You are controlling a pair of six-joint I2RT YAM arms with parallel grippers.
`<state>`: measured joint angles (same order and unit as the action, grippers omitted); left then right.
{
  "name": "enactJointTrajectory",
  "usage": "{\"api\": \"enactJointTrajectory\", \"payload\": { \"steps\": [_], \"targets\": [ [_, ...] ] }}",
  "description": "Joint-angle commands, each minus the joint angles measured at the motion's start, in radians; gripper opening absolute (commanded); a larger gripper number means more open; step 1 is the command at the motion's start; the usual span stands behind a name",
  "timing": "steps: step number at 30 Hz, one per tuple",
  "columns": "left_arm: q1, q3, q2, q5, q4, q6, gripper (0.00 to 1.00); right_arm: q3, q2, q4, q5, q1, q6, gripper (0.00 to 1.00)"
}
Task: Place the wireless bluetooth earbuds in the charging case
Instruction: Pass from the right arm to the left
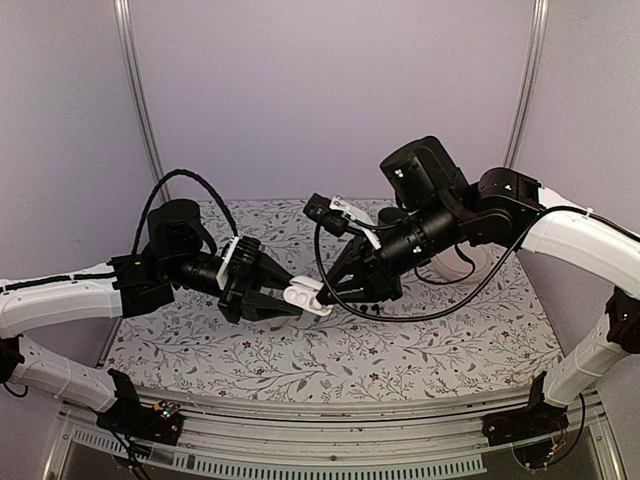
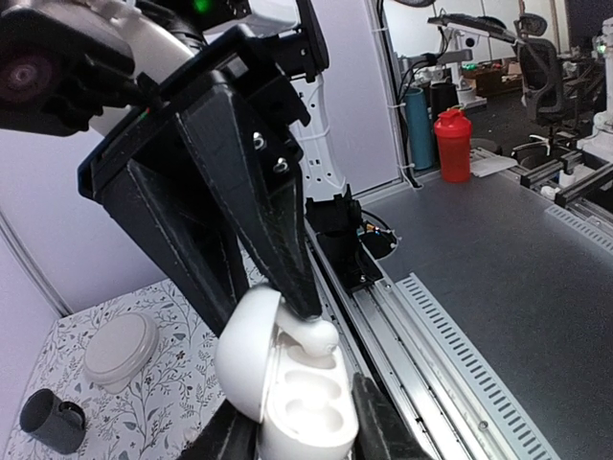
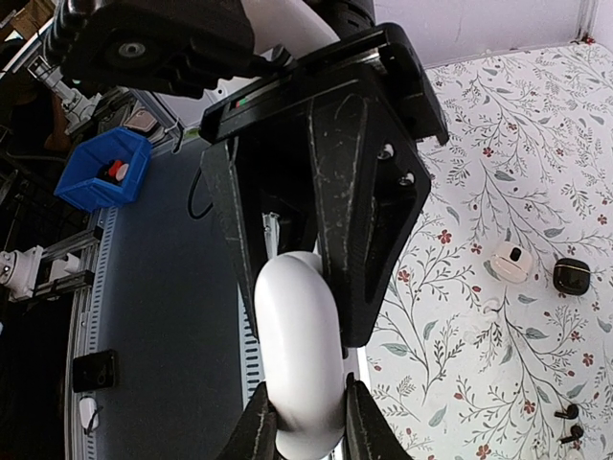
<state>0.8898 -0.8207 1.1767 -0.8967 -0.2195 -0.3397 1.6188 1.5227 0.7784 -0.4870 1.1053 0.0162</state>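
My left gripper is shut on an open white charging case and holds it above the table. In the left wrist view the case sits between my own fingers, with its lid up on the left. My right gripper meets it from the right. Its black fingers hold a white earbud at the case's far slot, against the lid. In the right wrist view the case's white shell fills the gap between my fingers and hides the earbud. Another white earbud and two black earbuds lie on the table.
A small open white case and a round black case lie on the floral tabletop. A round white disc and a black cylinder sit further off. The table's metal front rail runs below the held case.
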Motion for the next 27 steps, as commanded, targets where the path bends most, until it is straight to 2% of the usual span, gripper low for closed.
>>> {"api": "enactJointTrajectory", "payload": {
  "steps": [1, 6, 16, 20, 24, 27],
  "targets": [
    [0.024, -0.010, -0.008, -0.006, -0.024, 0.012, 0.40, 0.013, -0.009, -0.029, -0.018, -0.006, 0.001, 0.07],
    [0.039, 0.016, -0.036, 0.022, -0.050, -0.005, 0.46, -0.012, -0.030, -0.054, -0.070, -0.031, -0.005, 0.07],
    [0.058, 0.009, -0.052, 0.036, -0.047, -0.024, 0.37, -0.027, -0.030, -0.062, -0.147, -0.048, -0.002, 0.07],
    [0.068, 0.014, -0.060, 0.045, -0.045, -0.034, 0.44, -0.043, -0.044, -0.079, -0.201, -0.073, -0.002, 0.07],
    [0.076, 0.009, -0.065, 0.055, -0.041, -0.040, 0.42, -0.043, -0.042, -0.079, -0.219, -0.080, -0.002, 0.07],
    [0.078, 0.006, -0.061, 0.059, -0.038, -0.044, 0.35, -0.042, -0.037, -0.078, -0.226, -0.080, -0.002, 0.07]
  ]
}}
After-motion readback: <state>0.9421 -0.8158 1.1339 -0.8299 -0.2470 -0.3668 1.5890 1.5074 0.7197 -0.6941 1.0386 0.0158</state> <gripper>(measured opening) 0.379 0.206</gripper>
